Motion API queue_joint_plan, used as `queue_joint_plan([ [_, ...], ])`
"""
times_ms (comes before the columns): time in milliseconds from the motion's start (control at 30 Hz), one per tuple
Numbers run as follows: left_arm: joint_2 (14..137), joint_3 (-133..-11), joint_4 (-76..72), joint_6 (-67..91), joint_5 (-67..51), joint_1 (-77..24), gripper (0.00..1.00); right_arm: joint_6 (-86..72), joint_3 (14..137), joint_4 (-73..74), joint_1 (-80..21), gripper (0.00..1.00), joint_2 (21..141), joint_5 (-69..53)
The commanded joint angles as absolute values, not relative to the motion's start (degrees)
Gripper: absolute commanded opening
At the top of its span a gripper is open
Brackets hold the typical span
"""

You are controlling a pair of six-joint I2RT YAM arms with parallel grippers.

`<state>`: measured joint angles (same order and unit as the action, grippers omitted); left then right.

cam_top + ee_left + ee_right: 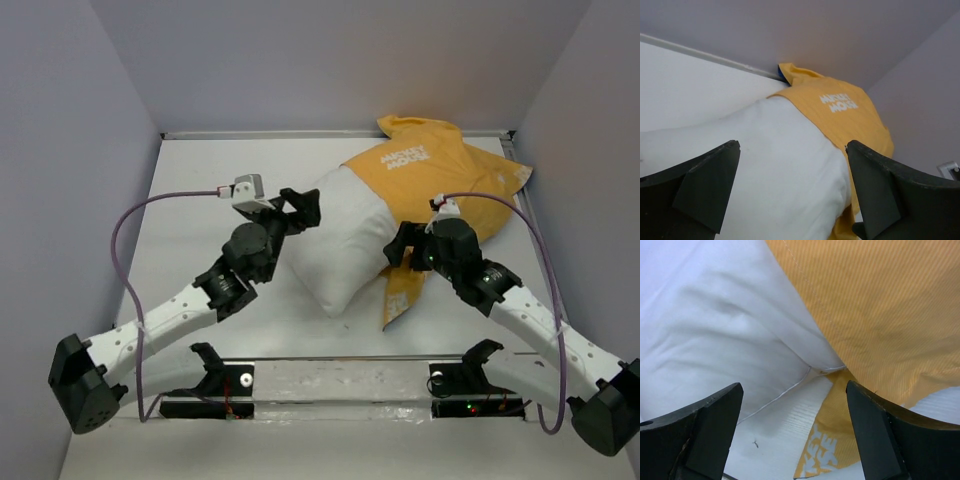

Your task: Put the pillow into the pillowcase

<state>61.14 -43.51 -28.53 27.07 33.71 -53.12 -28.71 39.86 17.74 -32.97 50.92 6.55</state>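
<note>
The white pillow lies mid-table, its far right end inside the yellow-orange pillowcase with white lettering; its near left half sticks out bare. A loose yellow flap lies on the table by the pillow's near right corner. My left gripper is open at the pillow's left edge, and the left wrist view shows the pillow between the fingers and the pillowcase beyond. My right gripper is open over the pillow's right side, where the pillow meets the pillowcase hem.
Grey walls enclose the white table on left, back and right. A raised rail runs along the back edge. Purple cables loop from both wrists. A clear bar with black brackets lies along the near edge between the arm bases.
</note>
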Motion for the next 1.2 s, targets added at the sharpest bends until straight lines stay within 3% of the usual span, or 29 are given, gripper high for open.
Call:
queue_joint_plan([
  [0, 53.8, -35.11, -12.41, 30.73, 32.18, -44.76, 0.99, -28.56, 41.23, 18.72, -32.78, 0.88, 52.29, 6.43],
  [167, 52.82, -27.16, -16.16, 33.49, 18.04, -31.49, 0.99, -26.73, 41.22, 15.92, -30.69, 0.9, 55.71, 7.47],
  [233, 57.03, -27.42, -21.34, 32.61, 14.69, -28.3, 0.97, -24.01, 41.92, 10.48, -23.49, 0.8, 59.93, -1.89],
  [267, 60.0, -27.86, -23.18, 32.35, 12.07, -28.3, 0.9, -23.56, 42.01, 8.2, -21.03, 0.73, 61.25, -11.59],
  [300, 61.51, -28.99, -26.07, 32.26, 10.3, -28.39, 0.86, -23.21, 42.1, 3.74, -19.18, 0.55, 62.56, -14.39],
  [333, 63.09, -29.44, -27.06, 32.26, 7.67, -28.65, 0.8, -22.07, 42.53, 2.3, -18.38, 0.48, 65.36, -15.63],
  [367, 65.19, -29.88, -27.77, 32.26, 7.39, -29.17, 0.66, -20.84, 44.19, 1.24, -18.37, 0.4, 66.96, -17.21],
  [400, 66.0, -29.88, -29.6, 32.17, 7.47, -31.44, 0.58, -19.7, 45.69, 1.06, -18.37, 0.22, 68.89, -17.84],
  [433, 66.53, -29.71, -30.66, 31.99, 7.73, -33.2, 0.5, -18.3, 47.01, 0.79, -18.37, 0.16, 70.82, -18.8],
  [533, 67.67, -29.36, -32.87, 31.55, 14.99, -43.45, 0.18, -17.58, 51.14, 0.27, -18.37, 0.06, 77.67, -23.89],
  [600, 68.28, -28.48, -35.14, 32.6, 17.13, -48.84, 0.13, -17.41, 53.25, -2.02, -18.37, 0.0, 79.26, -24.95],
  [733, 71.62, -27.16, -39.54, 37.43, 21.96, -60.88, 0.05, -14.33, 58.25, -3.25, -18.37, 0.0, 83.49, -28.29],
  [867, 75.58, -29.7, -41.13, 38.59, 26.53, -69.86, 0.05, -14.68, 61.78, -3.78, -17.84, 0.0, 86.48, -27.96],
  [933, 74.71, -30.32, -41.22, 38.41, 26.81, -70.66, 0.12, -15.64, 62.05, -2.99, -17.23, 0.02, 86.75, -26.29],
  [967, 72.71, -30.41, -41.13, 37.8, 28.29, -70.66, 0.18, -15.73, 62.05, -2.64, -17.23, 0.04, 86.66, -25.84],
  [1000, 71.38, -30.5, -41.13, 36.75, 29.0, -70.66, 0.31, -15.99, 61.62, -1.77, -17.23, 0.08, 86.57, -23.84],
  [1033, 69.98, -30.76, -41.05, 35.52, 29.61, -70.58, 0.42, -16.78, 61.44, -1.15, -16.7, 0.21, 86.4, -21.99],
  [1067, 67.18, -31.11, -40.17, 32.81, 30.84, -70.49, 0.65, -16.96, 61.0, -0.71, -16.7, 0.28, 85.96, -19.28],
  [1167, 62.43, -34.88, -33.16, 29.63, 28.76, -66.29, 0.78, -18.28, 61.17, 1.74, -15.47, 0.48, 85.35, -15.4],
])
